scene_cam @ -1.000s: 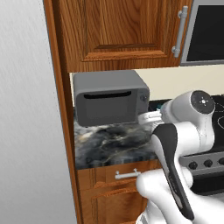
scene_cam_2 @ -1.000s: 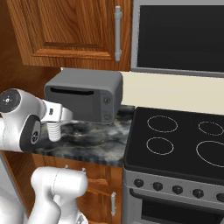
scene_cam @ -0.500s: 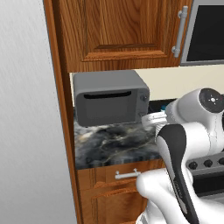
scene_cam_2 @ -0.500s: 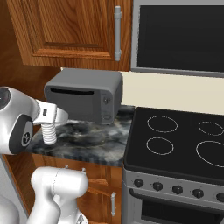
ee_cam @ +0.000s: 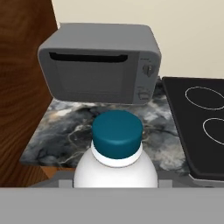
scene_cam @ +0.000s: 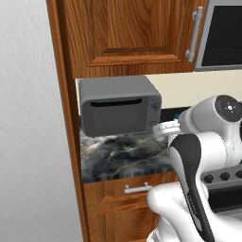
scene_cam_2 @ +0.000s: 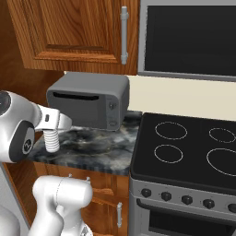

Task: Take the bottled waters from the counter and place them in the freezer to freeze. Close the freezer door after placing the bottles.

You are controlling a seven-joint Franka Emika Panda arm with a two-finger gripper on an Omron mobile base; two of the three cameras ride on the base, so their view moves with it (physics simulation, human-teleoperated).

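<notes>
- Bottled water [ee_cam: 116,144] is riding on the arm [scene_cam: 189,170], which is pulling back from the microwave [scene_cam: 118,111]. The elbow is slightly further back from the microwave than a second ago.
- Microwave is staying put, door shut, so it works as the fixed reference.
- Counter [scene_cam: 123,156] below the microwave is showing bare marble in front of it. The bottle is no longer sitting there.
- Bottled water, whitish and ribbed with a teal cap, is hanging upright off the hand. It is in front of the microwave's left end and lower than its base, roughly over the counter's front edge.
- Gripper [scene_cam_2: 51,131] is drifting slightly away from the microwave front over the last second. The jaws are set wide, clamping the bottle around its body, with the fingertips hidden behind it.
- Meaning: pickup looks done and the carry toward the freezer is starting. Judging by the task, placing this bottle, fetching the other one and closing the door are still ahead.
</notes>
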